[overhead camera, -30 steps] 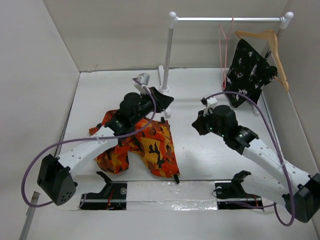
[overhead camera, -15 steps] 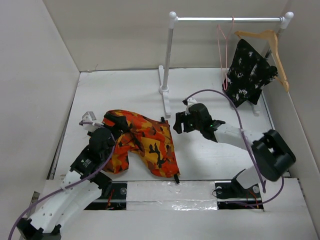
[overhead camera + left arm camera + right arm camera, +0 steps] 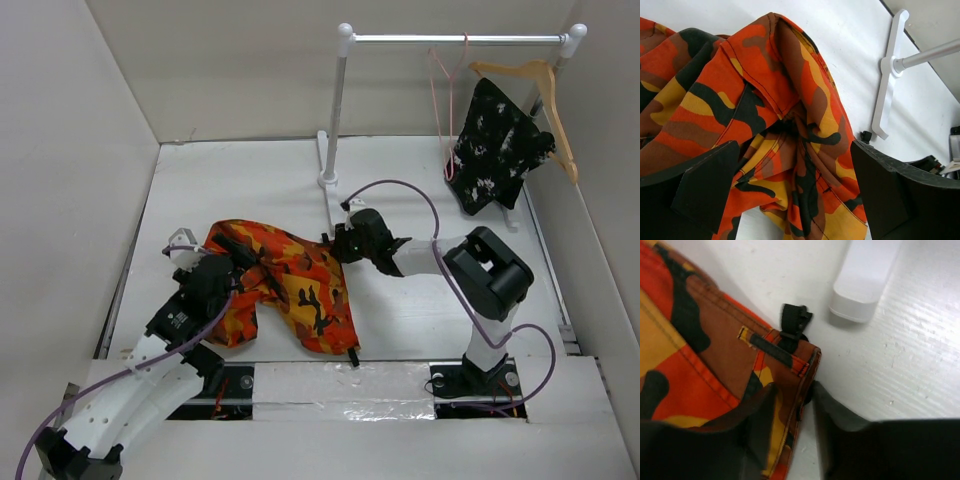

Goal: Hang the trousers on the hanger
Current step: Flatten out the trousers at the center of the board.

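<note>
Barely begun: the trousers lie crumpled toward the desk's near edge, and the hanger hangs bare by the far-right corner. The right pincer pinches their waistband corner; the left pincer gapes wide above them.

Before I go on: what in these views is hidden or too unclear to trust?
Top view: the thin pink wire hanger is too fine; its lower end is lost against the black speckled garment.
Right wrist view: the waistband edge of the orange camouflage trousers lies inside the right gripper; shadow hides whether it is clamped.
Top view: the left arm covers the trousers' left side.
</note>
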Action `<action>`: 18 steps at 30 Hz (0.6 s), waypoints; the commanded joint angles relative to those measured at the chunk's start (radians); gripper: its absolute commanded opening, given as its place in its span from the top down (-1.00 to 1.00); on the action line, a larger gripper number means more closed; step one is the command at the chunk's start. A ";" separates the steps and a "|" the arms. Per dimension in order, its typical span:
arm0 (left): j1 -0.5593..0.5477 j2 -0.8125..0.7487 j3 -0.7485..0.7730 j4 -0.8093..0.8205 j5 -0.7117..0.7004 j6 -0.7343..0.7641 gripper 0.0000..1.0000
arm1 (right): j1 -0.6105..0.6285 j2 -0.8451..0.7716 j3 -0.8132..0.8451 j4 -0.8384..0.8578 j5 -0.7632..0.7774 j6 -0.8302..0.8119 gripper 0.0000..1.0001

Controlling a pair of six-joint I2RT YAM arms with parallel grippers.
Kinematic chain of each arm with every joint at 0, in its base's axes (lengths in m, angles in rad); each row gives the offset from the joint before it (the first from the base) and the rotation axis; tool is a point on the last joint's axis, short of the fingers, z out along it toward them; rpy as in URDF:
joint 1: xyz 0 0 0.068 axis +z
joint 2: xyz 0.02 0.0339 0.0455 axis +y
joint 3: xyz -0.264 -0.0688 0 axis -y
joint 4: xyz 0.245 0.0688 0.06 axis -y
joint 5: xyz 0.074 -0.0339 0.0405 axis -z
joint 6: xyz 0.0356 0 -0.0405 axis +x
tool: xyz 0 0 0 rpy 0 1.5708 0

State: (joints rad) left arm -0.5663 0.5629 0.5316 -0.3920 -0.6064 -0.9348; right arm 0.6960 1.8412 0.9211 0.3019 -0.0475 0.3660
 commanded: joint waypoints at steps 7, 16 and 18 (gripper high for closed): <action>0.005 0.075 0.050 0.152 0.112 0.117 -0.85 | -0.026 -0.198 -0.125 0.111 0.043 0.047 1.00; -0.009 0.287 0.172 0.304 0.306 0.220 -0.85 | -0.153 -0.946 -0.323 -0.292 0.389 -0.009 1.00; -0.018 0.307 0.179 0.318 0.301 0.225 -0.86 | -0.176 -1.038 -0.349 -0.401 0.428 -0.018 1.00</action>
State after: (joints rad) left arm -0.5720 0.8650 0.6518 -0.1612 -0.3458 -0.7540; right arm 0.5499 0.8925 0.6163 0.0799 0.2287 0.3813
